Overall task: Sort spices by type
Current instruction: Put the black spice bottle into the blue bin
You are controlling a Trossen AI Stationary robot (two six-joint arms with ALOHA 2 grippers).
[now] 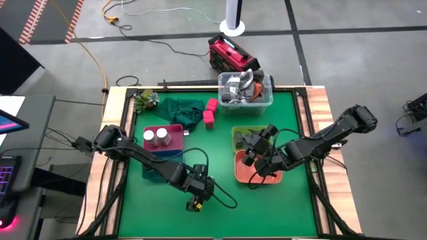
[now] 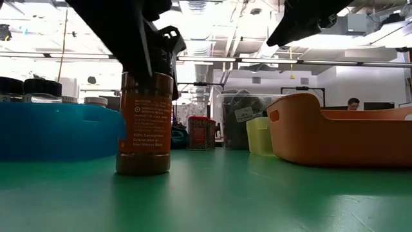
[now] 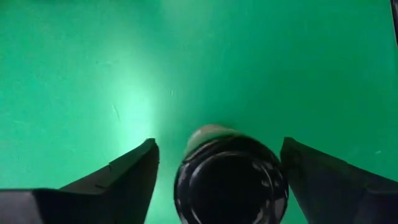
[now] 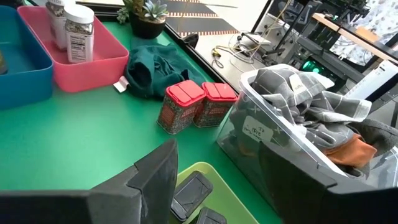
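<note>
A round jar with a dark lid and an orange label (image 2: 145, 122) stands upright on the green mat near the table's near edge. My left gripper (image 3: 219, 142) is open above it, pointing down, with one finger on each side of the lid (image 3: 230, 183). My right gripper (image 4: 221, 168) is open and holds nothing. It hovers over the yellow-green tray (image 1: 241, 135), where dark grey rectangular blocks (image 4: 193, 190) lie. Two white-topped jars (image 1: 156, 137) stand in the pink tray. Two red-lidded tins (image 4: 198, 104) sit on the mat beside the green cloth. My left gripper has its fingers on either side of the jar's dark lid (image 3: 230, 183), coming from above. A clear gap shows beside one finger (image 3: 124, 180). The other finger (image 3: 323, 180) stands right at the lid's edge, and I cannot tell whether it touches. The jar's base rests on the mat.
A blue tray (image 1: 163, 163) lies just near of the pink tray (image 1: 175, 130). An orange tray (image 1: 257, 172) sits near of the yellow-green one. At the far edge are a clear tub of grey cloths (image 1: 245, 90), a crumpled green cloth (image 1: 180, 110) and a small plant (image 1: 145, 100).
</note>
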